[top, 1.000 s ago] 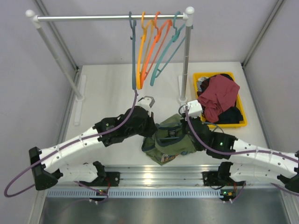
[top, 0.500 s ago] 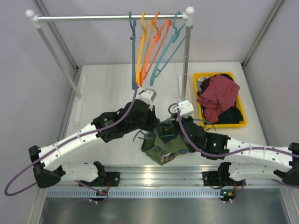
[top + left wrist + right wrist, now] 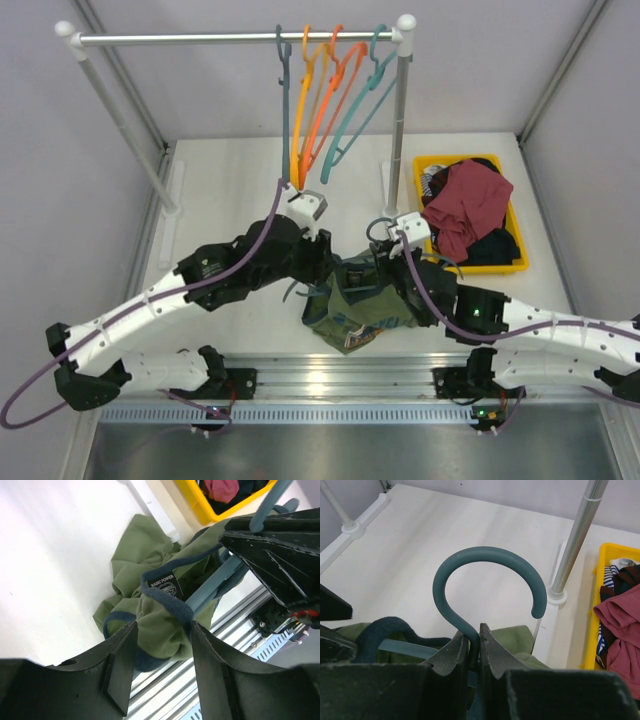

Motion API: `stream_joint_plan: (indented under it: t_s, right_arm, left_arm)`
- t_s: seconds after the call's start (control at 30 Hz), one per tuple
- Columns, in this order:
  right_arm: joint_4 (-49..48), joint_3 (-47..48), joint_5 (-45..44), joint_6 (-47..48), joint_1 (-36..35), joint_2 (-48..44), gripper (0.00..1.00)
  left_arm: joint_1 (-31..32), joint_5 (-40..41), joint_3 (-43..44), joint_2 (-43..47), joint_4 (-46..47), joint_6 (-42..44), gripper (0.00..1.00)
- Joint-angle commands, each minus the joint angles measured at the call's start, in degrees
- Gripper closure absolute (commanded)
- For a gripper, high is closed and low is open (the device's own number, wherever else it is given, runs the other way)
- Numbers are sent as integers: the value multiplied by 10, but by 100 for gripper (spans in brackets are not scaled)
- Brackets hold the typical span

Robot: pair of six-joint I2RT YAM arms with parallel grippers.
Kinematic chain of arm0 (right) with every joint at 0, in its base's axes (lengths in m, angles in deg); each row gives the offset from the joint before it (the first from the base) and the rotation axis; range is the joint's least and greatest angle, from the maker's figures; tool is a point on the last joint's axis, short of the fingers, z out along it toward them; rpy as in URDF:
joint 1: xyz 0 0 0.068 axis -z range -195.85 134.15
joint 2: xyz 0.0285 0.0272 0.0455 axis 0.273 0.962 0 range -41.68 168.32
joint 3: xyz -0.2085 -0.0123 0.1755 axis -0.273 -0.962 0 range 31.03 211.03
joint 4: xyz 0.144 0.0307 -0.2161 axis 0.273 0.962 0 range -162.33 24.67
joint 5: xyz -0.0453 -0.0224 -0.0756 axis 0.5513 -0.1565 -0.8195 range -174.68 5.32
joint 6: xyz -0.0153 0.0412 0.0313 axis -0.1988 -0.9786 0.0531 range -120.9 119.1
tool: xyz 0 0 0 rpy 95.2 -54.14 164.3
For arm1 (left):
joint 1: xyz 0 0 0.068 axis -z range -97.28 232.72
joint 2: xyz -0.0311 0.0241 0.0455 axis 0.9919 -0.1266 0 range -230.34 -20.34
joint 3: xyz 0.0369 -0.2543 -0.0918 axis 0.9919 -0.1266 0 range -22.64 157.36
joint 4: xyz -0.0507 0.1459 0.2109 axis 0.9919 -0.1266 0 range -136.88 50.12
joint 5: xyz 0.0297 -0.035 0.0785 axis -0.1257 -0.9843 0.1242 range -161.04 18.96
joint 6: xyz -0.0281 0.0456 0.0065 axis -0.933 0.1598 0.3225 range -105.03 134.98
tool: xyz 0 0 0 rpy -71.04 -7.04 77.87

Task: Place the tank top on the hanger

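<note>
The right gripper (image 3: 474, 641) is clenching the hanger (image 3: 485, 560) at the neck just below its curved hook, which is pointing upward. The left gripper (image 3: 163, 626) is standing with its fingers apart, and the dark neck trim of the tank top (image 3: 135, 550) is running through the gap without being pinched. One arm of the hanger is passing under that trim. The tank top is hanging bunched over the table (image 3: 220, 190) near the middle of its near edge, between the two grippers.

At the table's right edge a yellow bin (image 3: 455, 158) is holding a maroon garment (image 3: 465, 205) heaped on top, some dark clothing (image 3: 495, 248) beneath it, and a striped piece (image 3: 615, 575) at its far end. Along the far edge a clothes rail (image 3: 230, 38) is carrying orange hangers (image 3: 320, 100) and a lighter green-teal hanger (image 3: 355, 120).
</note>
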Motion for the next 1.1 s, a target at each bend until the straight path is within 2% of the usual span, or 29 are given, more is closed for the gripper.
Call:
stream_joint_plan:
  t_s: [0.0,0.2,0.5,0.6,0.73,0.87,0.93,1.07]
  right_arm:
    - [-33,0,13,-10,-10,-17,100]
    - [-30,12,34,-5,-10,-26,100]
    - [-4,57,62,12,-10,-34,100]
    - [0,62,65,12,-10,-36,100]
    - [7,67,72,11,-10,-41,100]
    - [14,72,77,11,-10,-44,100]
    - [16,75,81,11,-10,-48,100]
    - [21,91,90,19,-10,-45,100]
  left_arm:
    - [0,5,18,65,25,51,46]
    - [0,-30,9,112,39,116,41]
    - [0,-118,-10,113,27,171,41]
    - [-1,-152,-19,102,34,179,43]
    - [0,-147,-29,91,30,191,46]
    - [0,-150,-41,94,45,201,53]
    - [0,-155,-47,94,50,205,60]
    - [-1,-177,-54,93,64,212,62]
